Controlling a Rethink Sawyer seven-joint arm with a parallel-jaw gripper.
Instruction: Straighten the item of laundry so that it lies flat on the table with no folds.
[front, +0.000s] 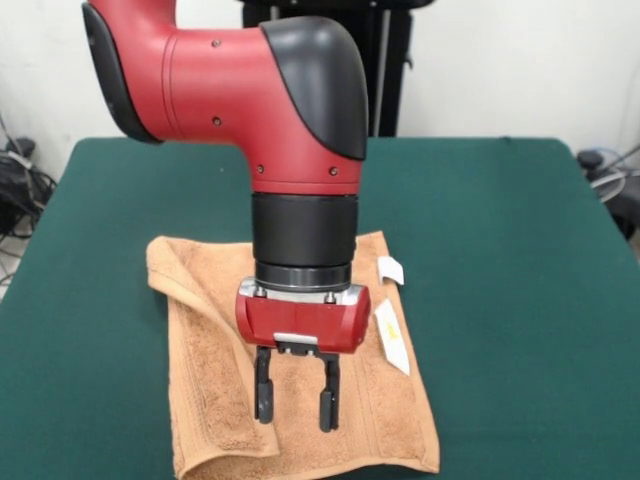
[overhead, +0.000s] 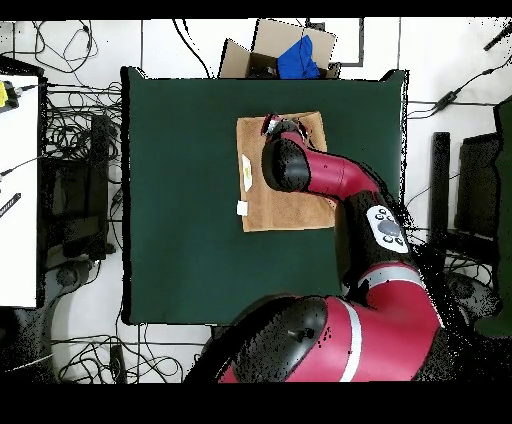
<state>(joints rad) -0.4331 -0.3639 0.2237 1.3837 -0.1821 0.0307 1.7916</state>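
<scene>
On the dark green surface lies the orange-tan towel, toward the camera-side edge in the front view and roughly midway across. It is not flat: along its left side in the front view a long strip is folded over onto the rest, running from the rumpled far-left corner down to the near edge, where the doubled cloth shows as a thick lip. The remainder looks smooth, with a woven band running near the right edge. Two small white tags stick out from that right edge, one near the far corner and a longer one just below it, resting partly on the green top. Above the towel's middle hangs the tool, pointing down at a slant, its two dark fingers opened almost fully with nothing between them; whether the tips touch the cloth cannot be told. From overhead, the red and black arm reaches across from the base and covers part of the towel.
</scene>
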